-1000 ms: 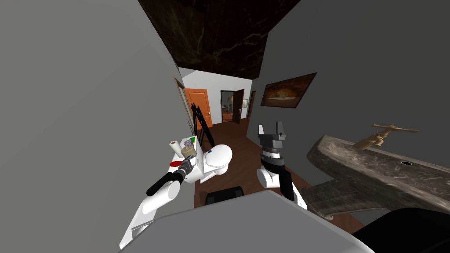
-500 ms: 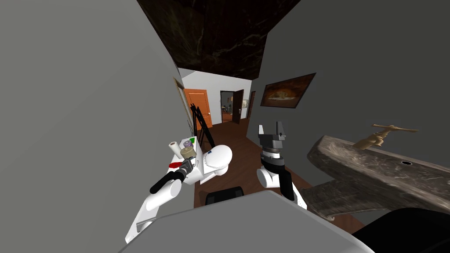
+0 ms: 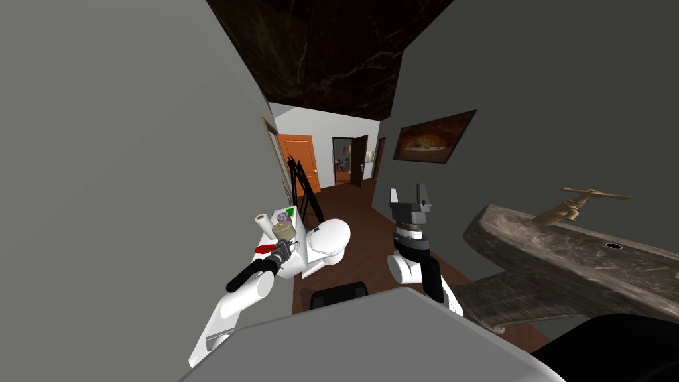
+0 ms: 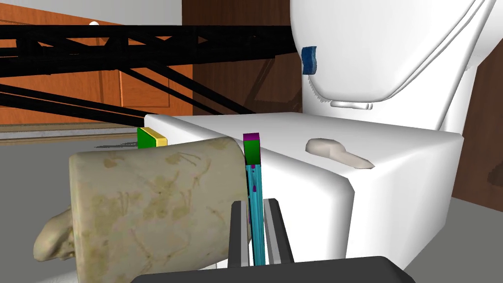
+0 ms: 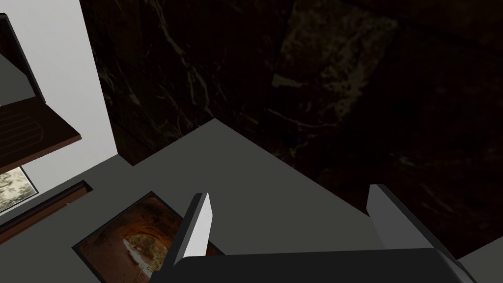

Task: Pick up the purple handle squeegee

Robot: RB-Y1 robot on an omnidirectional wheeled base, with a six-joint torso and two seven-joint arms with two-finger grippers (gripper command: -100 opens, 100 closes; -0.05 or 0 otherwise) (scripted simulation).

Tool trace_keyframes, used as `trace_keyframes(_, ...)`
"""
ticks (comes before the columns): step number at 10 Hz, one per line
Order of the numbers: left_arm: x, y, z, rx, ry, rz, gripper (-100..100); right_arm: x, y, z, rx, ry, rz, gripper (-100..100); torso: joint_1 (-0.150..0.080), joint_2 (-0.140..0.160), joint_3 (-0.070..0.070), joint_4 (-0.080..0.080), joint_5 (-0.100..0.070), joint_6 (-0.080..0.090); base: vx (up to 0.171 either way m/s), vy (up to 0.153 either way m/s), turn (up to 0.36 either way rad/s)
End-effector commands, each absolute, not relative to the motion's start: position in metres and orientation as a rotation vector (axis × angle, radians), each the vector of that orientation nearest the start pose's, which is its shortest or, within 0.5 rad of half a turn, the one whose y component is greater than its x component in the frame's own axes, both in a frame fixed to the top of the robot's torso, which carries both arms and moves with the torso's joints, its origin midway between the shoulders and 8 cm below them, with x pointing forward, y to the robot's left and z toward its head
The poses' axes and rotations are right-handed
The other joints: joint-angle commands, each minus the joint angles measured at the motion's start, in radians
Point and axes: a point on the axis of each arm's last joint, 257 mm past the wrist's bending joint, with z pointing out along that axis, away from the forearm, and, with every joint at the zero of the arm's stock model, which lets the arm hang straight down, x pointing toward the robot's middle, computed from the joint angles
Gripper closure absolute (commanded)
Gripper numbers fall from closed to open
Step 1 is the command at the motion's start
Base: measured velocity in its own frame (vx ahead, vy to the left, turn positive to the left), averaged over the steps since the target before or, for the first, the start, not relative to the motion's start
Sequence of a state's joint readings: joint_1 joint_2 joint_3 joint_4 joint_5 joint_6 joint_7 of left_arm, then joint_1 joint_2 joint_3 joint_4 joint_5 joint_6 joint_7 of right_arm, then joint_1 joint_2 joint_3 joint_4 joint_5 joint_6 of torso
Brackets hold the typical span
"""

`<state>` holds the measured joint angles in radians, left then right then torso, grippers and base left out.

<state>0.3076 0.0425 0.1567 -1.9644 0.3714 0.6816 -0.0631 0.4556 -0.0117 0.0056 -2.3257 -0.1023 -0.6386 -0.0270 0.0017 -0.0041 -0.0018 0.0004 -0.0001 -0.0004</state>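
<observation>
1. White, box-shaped toilet cistern (image 4: 403,162): its flat top carries the things. In the head view the working arm reaches to the near edge of that top.
2. Beige, mottled, cylindrical vessel (image 4: 152,206): stands upright, close against the left fingers and the squeegee. It is judged the likeliest thing to be knocked during a lift.
3. Thin squeegee with a teal shaft, a green block and a small purple end cap (image 4: 255,189): stands edge-on between the left fingers, at the near edge of the cistern top. It is judged light, stiff and smooth, so it may slip or swivel in a narrow pinch. The flat sides of the shaft, well below the green block, offer the best hold.
4. Left gripper (image 4: 255,204): its blades are drawn close and press the teal shaft from both sides.
5. Right gripper (image 3: 411,194): raised in mid-air away from the cistern, blades spread wide, holding nothing.
</observation>
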Motion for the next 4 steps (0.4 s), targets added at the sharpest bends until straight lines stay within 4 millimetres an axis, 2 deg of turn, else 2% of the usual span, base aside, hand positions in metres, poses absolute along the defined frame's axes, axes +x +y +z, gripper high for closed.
trace_keyframes(1, 0.4168, 0.304, -0.3185, -1.833, 1.377, -1.021, 100, 0.3073, -0.2795, 0.0807, 0.539, 0.391, 1.457, 0, 0.0, 0.0, 0.0, 0.0, 0.0, 0.0, -0.022, -0.004, 0.018)
trace_keyframes(3, 0.4165, 0.3034, -0.3184, -1.833, 1.377, -1.021, 100, 0.3073, -0.2795, 0.0807, 0.539, 0.391, 1.457, 0, 0.0, 0.003, 0.002, 0.001, 0.0, 0.0, -0.026, -0.003, 0.014)
trace_keyframes(4, 0.4162, 0.3033, -0.3184, -1.833, 1.378, -1.021, 0, 0.3073, -0.2795, 0.0807, 0.539, 0.391, 1.457, 0, 0.0, 0.002, 0.001, 0.0, 0.0, 0.0, 0.0, 0.0, 0.0)
